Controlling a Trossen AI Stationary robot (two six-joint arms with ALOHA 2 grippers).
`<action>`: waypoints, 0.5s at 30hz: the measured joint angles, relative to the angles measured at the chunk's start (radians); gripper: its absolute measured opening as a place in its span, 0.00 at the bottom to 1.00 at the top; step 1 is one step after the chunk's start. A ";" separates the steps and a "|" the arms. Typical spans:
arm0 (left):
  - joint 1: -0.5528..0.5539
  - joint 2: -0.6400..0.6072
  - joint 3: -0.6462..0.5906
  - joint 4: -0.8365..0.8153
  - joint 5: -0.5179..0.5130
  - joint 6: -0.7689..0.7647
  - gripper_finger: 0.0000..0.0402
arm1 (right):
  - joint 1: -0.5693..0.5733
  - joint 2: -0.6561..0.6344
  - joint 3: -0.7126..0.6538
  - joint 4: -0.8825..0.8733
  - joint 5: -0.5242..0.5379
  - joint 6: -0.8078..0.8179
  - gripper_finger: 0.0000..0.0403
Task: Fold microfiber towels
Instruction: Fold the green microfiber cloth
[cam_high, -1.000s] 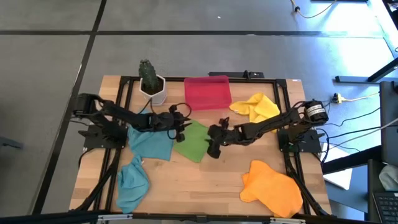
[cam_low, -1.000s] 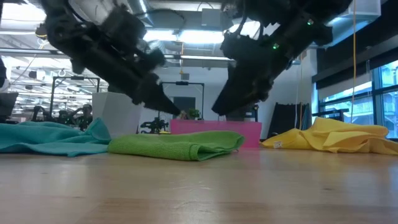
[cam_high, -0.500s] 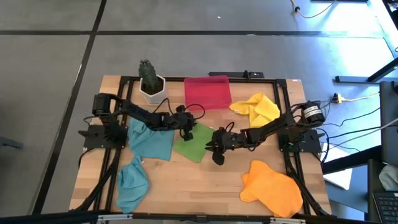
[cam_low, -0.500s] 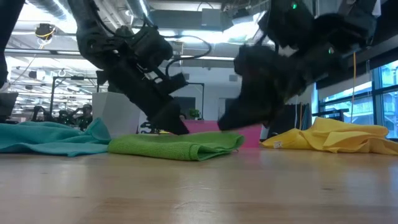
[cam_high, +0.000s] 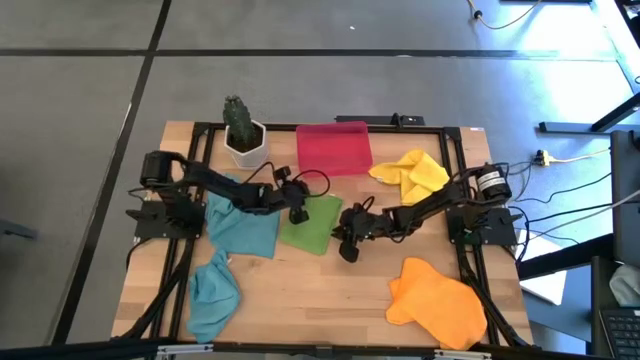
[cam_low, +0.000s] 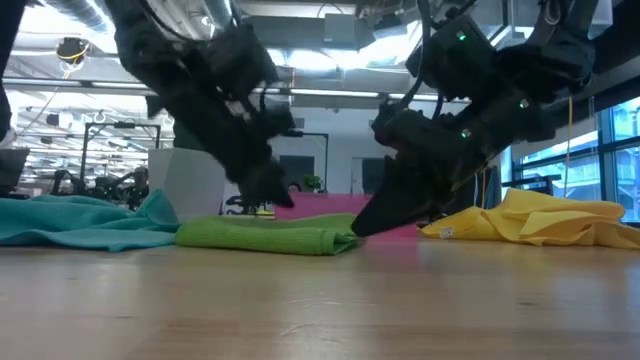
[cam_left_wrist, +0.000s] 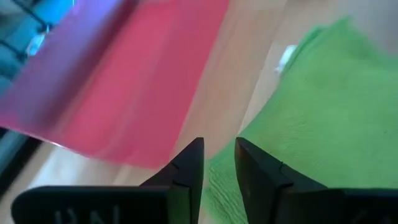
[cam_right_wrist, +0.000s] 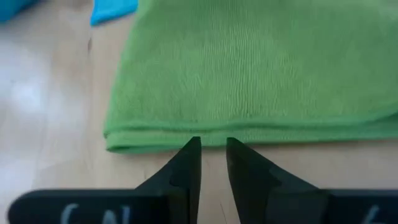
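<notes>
The wooden table (cam_high: 310, 285) stood on a grey floor, with a workshop room visible beyond it in the low view. A red tray (cam_high: 333, 148) lay at the far edge of the table, beside a white pot holding a cactus (cam_high: 243, 131).

The lime green towel (cam_high: 310, 223) lay folded near the table's centre, just in front of the tray. The left gripper (cam_high: 298, 212) was positioned at the towel's far edge, on the tray side. Its fingers (cam_left_wrist: 186, 171) stood narrow, with a slim gap between them, and whether they pinched cloth could not be told. The right gripper (cam_high: 345, 238) was positioned at the towel's right edge, low to the table. Its fingers (cam_right_wrist: 185, 163) were narrow, the tips at the folded edge; a grip could not be confirmed.

One teal-blue towel (cam_high: 242, 226) lay touching the green towel's left side. The second teal-blue towel (cam_high: 212, 292) lay near the front left. The yellow towel (cam_high: 412, 172) lay crumpled right of the tray. The orange towel (cam_high: 437, 299) lay at the front right.
</notes>
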 joint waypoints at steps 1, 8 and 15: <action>-0.011 -0.027 -0.001 -0.007 -0.001 0.013 0.20 | 0.000 -0.009 0.000 0.001 0.000 -0.002 0.19; -0.148 -0.201 -0.004 -0.085 0.032 0.052 0.20 | 0.049 -0.053 0.001 0.029 -0.020 -0.128 0.19; -0.326 -0.201 -0.039 -0.129 0.117 0.042 0.20 | 0.151 -0.042 0.018 0.061 -0.013 -0.320 0.24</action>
